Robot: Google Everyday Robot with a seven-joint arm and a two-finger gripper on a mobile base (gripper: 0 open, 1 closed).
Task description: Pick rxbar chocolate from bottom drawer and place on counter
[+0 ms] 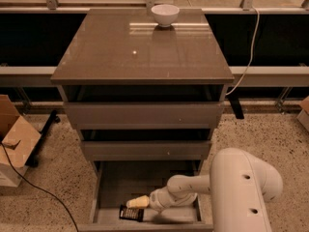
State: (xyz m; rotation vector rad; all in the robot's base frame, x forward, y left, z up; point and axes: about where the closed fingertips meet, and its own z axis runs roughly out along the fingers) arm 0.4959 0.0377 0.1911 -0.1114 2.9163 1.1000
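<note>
The bottom drawer (140,180) stands pulled open, so the way in is already made. My arm (193,186) reaches into it from the right. My jaws sit low in the drawer's front left part, just above the rxbar chocolate (131,213). The bar lies flat on the drawer floor, close to the front edge. My jaws are wide open, but I cannot tell whether they touch the wrapper or only hang right beside it. The bar looks to be resting on the floor, not lifted.

By my reckoning I am at the grasp itself, so roughly the first part is behind me. Closing on the bar, raising it clear of the drawer and past the two upper drawers (145,114), and setting it on the worktop (120,57) are not yet done. Up there I see only a white bowl (164,15) at the far edge, well apart from the nearer surface where I judge the bar could go.
</note>
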